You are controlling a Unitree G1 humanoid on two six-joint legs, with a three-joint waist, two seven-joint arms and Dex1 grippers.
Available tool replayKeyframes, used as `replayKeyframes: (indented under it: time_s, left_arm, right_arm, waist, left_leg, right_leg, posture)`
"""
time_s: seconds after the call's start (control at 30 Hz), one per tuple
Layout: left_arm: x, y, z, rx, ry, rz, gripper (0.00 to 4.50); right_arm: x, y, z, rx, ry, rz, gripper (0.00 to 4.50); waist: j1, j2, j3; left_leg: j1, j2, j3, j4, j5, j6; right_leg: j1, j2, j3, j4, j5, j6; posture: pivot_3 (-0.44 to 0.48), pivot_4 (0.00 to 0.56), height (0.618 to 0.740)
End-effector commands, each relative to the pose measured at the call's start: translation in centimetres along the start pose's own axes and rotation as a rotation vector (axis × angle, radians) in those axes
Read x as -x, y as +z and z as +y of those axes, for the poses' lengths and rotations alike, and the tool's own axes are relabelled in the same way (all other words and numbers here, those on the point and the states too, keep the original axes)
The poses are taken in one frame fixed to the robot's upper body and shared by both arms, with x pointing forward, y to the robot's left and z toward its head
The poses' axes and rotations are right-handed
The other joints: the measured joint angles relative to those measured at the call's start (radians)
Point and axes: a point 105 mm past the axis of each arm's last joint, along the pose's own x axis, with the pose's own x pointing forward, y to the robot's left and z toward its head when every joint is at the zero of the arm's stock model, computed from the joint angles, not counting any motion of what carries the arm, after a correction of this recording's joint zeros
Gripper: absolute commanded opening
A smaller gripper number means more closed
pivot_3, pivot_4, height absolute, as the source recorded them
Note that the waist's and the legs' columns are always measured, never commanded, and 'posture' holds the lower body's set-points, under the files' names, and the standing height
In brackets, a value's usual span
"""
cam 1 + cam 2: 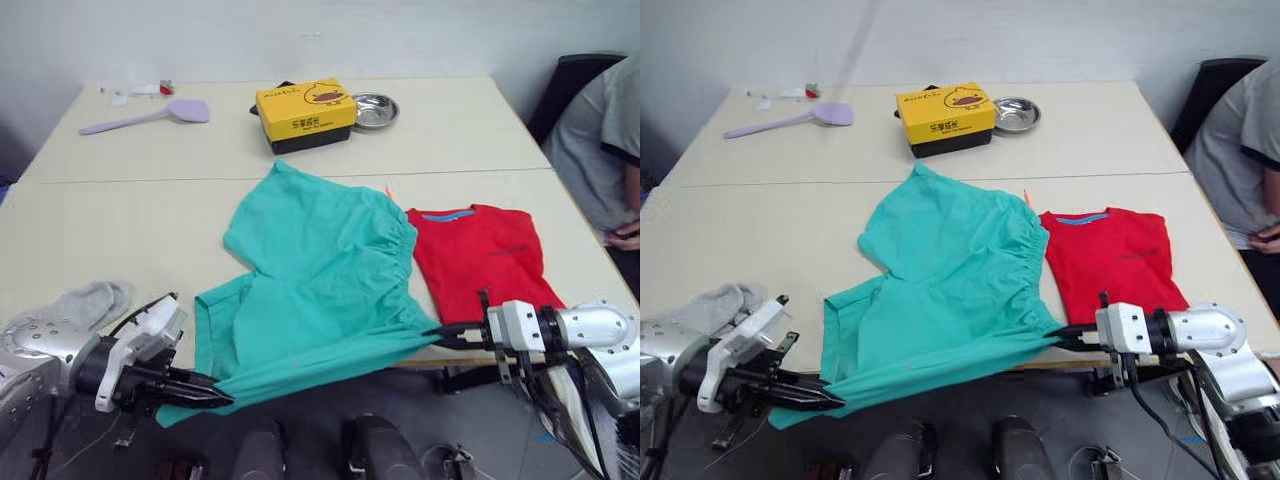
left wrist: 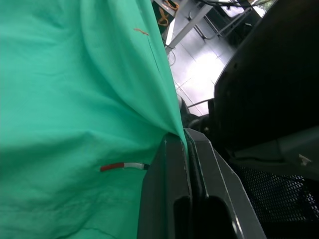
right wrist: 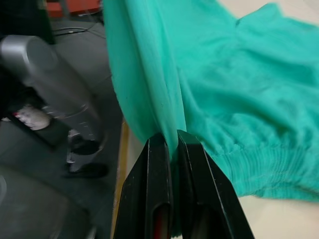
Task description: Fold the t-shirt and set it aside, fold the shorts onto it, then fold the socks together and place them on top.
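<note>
Pinching: left gripper (image 1: 215, 395) clamps shorts' hem and right gripper (image 1: 440, 335) their waistband end, spreading them taut for folding.
T-shirt (image 1: 480, 260): folded, shorts' 3 o'clock.

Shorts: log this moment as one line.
phase: folding shorts | left tool: shut on hem | right tool: shut on waistband end | t-shirt: folded, beside | socks: untouched

the right claw (image 3: 173, 144) has its two black fingers (image 3: 154, 199) pressed together on a fold of the teal shorts (image 3: 239, 79), whose gathered waistband lies on the pale surface (image 3: 279, 219).
</note>
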Motion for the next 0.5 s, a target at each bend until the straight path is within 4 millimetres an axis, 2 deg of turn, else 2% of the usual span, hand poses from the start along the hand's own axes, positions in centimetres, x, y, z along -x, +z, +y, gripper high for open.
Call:
replayKeyframes:
  time_s: [0.03,0.17,0.3,0.33,0.43,0.5]
  left_arm:
    - [1.7,0.3,1.1,-0.035,0.044,0.029,0.0]
    - [3.3,2.2,2.8,-0.12,0.089,0.011,0.0]
    - [5.0,8.6,5.9,-0.345,0.159,-0.111,0.0]
    - [5.0,9.4,6.3,-0.369,0.162,-0.122,0.0]
    - [5.4,13.6,9.8,-0.569,0.298,-0.185,0.0]
    - [5.2,15.5,11.5,-0.638,0.343,-0.201,0.0]
  right_arm:
    - [2.5,0.2,-1.2,-0.012,-0.116,0.068,0.05]
    - [2.3,1.1,-1.5,-0.086,-0.167,0.013,0.05]
    - [2.5,2.6,-3.6,-0.168,-0.246,-0.059,0.05]
    - [2.6,2.9,-4.0,-0.168,-0.263,-0.071,0.05]
    - [2.7,3.6,-6.8,-0.218,-0.395,-0.13,0.05]
    - [2.7,3.5,-8.4,-0.228,-0.467,-0.116,0.05]
  waist:
    - [0.001,0.0,0.0]
    - [-0.006,-0.001,0.001]
    - [-0.005,-0.006,0.004]
    - [-0.005,-0.006,0.004]
    - [0.0,-0.009,0.005]
    - [0.002,-0.009,0.005]
  left_leg:
    - [0.0,0.001,-0.003,0.0,0.0,-0.001]
    - [-0.003,0.005,-0.003,0.005,-0.007,0.003]
    - [-0.004,0.003,-0.002,0.012,-0.011,0.014]
    - [-0.003,0.002,-0.002,0.013,-0.01,0.016]
    - [0.004,0.001,-0.001,0.012,-0.009,0.019]
    - [0.007,0.001,-0.001,0.012,-0.009,0.019]
  right_leg:
    - [0.0,0.003,0.003,0.001,-0.001,0.0]
    - [0.0,0.006,0.007,-0.001,0.0,0.001]
    - [0.003,0.004,0.009,-0.002,0.007,0.007]
    - [0.005,0.003,0.009,-0.004,0.009,0.007]
    - [0.015,0.003,0.01,-0.01,0.012,0.006]
    - [0.017,0.003,0.01,-0.01,0.012,0.006]
  posture:
    - [0.0,0.15,0.74]
    - [0.0,0.15,0.74]
    - [0.0,0.15,0.74]
    - [0.0,0.15,0.74]
    - [0.0,0.15,0.74]
    - [0.0,0.15,0.74]
